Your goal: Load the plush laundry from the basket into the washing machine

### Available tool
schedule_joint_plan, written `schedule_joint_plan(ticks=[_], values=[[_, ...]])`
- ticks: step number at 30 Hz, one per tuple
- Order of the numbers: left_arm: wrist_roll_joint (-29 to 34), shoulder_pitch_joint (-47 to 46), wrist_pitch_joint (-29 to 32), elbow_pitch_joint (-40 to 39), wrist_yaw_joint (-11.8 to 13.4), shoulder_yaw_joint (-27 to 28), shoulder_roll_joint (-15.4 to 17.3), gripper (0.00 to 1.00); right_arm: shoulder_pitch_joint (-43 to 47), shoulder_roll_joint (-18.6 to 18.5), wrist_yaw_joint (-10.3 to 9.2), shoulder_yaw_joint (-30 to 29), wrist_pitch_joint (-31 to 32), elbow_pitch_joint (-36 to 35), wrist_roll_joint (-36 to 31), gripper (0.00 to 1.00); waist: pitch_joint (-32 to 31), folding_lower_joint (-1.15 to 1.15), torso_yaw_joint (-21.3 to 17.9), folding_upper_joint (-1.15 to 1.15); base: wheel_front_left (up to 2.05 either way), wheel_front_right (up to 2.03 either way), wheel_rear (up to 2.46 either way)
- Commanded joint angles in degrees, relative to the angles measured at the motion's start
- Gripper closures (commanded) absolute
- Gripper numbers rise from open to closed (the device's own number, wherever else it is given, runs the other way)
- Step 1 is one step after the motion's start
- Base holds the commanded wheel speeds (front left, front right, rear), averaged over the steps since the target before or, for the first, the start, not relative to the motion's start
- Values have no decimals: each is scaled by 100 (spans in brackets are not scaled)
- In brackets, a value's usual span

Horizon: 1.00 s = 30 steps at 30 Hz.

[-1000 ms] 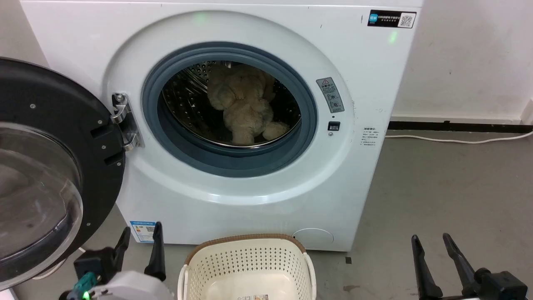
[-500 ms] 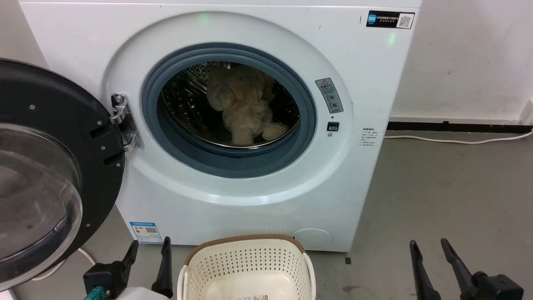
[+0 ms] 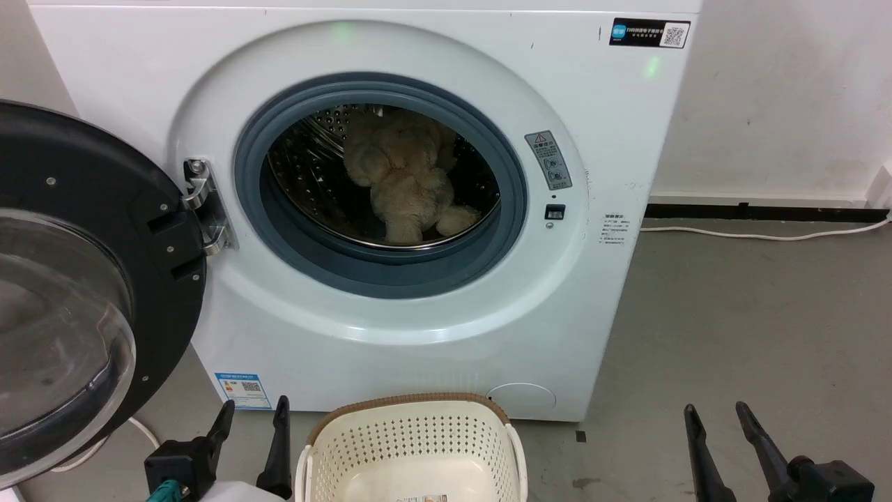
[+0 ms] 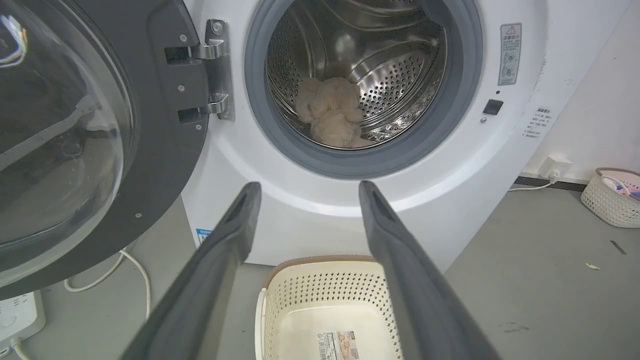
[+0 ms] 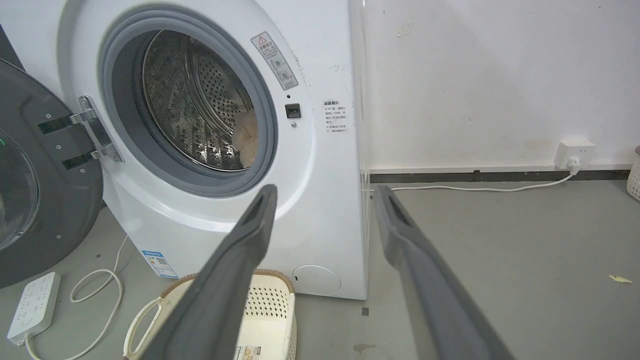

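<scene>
Plush laundry (image 3: 404, 188) unmoved in washing machine (image 3: 418, 362)

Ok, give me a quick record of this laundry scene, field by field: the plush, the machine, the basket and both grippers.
plush laundry: lying inside the steel drum
washing machine: door swung open to the robot's left
basket: on the floor in front of the machine, bare bottom with a label sticker
left gripper: open, holding nothing, beside the basket
right gripper: open, holding nothing, above the floor
task state: plush loaded, door not yet shut
</scene>
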Motion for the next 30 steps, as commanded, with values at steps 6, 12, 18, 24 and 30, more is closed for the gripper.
schedule_joint_plan(ticks=[6, 12, 18, 24, 30], values=[[1, -55, -19, 6, 57, -31, -3, 0, 47, -1, -4, 16, -35, 37, 16, 0, -4, 0, 13, 0, 0, 0, 0], [4, 1, 1, 23, 23, -7, -19, 100, -3, 0, 0, 10, 4, 19, 1, 100, -5, 0, 15, 0, 0, 0, 0], [65, -10, 16, 19, -5, 30, -58, 100, -23, 0, 0, 11, 34, 9, -23, 100, 10, 0, 18, 0, 0, 0, 0], [187, -31, 45, 11, -59, 99, -128, 100, -62, 0, 0, 14, 90, -11, -72, 100, 37, 0, 24, 0, 0, 0, 0], [308, -53, 74, 3, -113, 167, -197, 100, -101, 0, -1, 17, 146, -31, -120, 100, 64, 0, 30, 0, 0, 0, 0]])
